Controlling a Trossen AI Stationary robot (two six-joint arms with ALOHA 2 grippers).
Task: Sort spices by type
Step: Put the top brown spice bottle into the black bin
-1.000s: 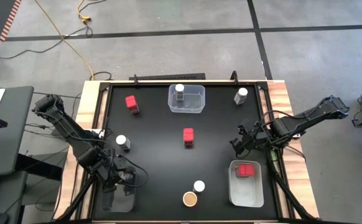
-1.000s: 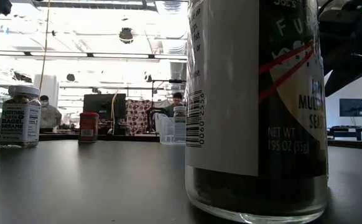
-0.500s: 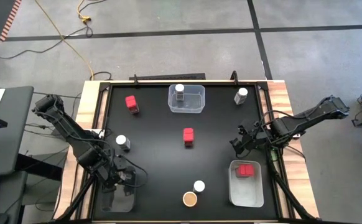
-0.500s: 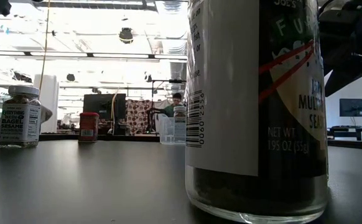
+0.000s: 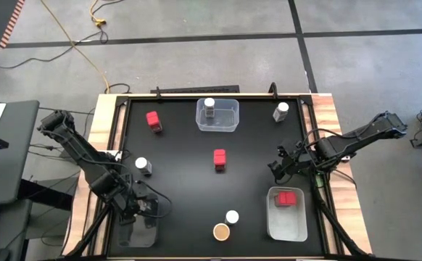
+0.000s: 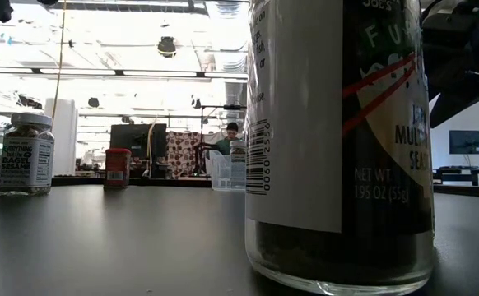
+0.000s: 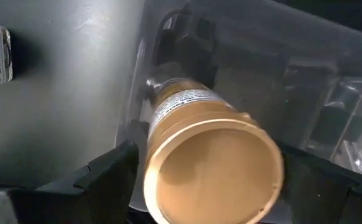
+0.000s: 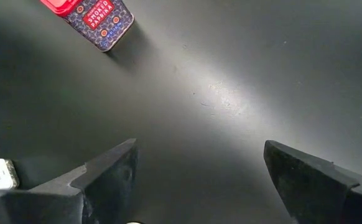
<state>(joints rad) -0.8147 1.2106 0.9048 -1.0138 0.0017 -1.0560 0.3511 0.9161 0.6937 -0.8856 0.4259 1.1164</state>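
High view, looking straight down: a black table fills the middle of the frame, with one dark arm at each side. At lower left, the left claw sits over a clear rectangular plastic bin; the left wrist view shows its two fingers open around a clear jar with a round tan lid, inside that bin. At right of centre, the right claw hangs above bare table with its fingers spread wide and nothing between them, as the right wrist view shows. Just below it, at lower right, a second clear bin holds a red boxy spice tin. A third clear bin at upper centre holds a clear jar with a round white lid. Loose on the table are another red tin at upper left, a red tin at centre, a white-lidded jar at upper right, a white-lidded jar at left, and, at lower centre, a white-lidded jar just beside a second tan-lidded jar. Low view: one tall jar stands very close, filling the frame's right half.
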